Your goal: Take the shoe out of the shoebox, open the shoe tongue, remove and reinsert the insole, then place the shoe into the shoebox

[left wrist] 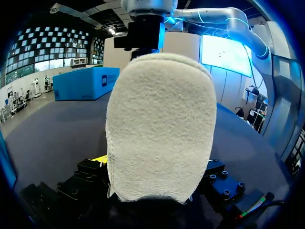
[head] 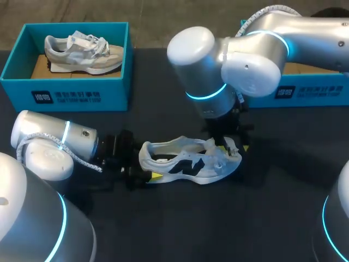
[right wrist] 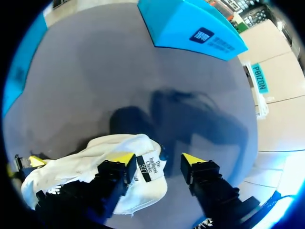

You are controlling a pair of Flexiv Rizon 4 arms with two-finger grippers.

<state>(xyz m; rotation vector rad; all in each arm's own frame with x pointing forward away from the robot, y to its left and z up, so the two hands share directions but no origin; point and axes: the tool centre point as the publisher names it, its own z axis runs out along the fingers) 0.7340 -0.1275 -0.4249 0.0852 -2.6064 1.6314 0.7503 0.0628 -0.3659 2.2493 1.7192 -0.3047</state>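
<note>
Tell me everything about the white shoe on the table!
The white shoe has black side markings and a fuzzy, fabric-looking heel. It lies on the dark table, heel toward the left tool, toe toward the right tool. The right tool is open, one finger by the shoe's labelled tongue.

We see soft, even light from above on the dark table (head: 180,224). Our right arm (head: 191,49) carries pale glare, and its ring (head: 204,95) glows cyan. Below our right hand (right wrist: 157,159) a broad, soft shadow (right wrist: 195,119) lies on the table beyond the bright shoe (right wrist: 90,155).
</note>
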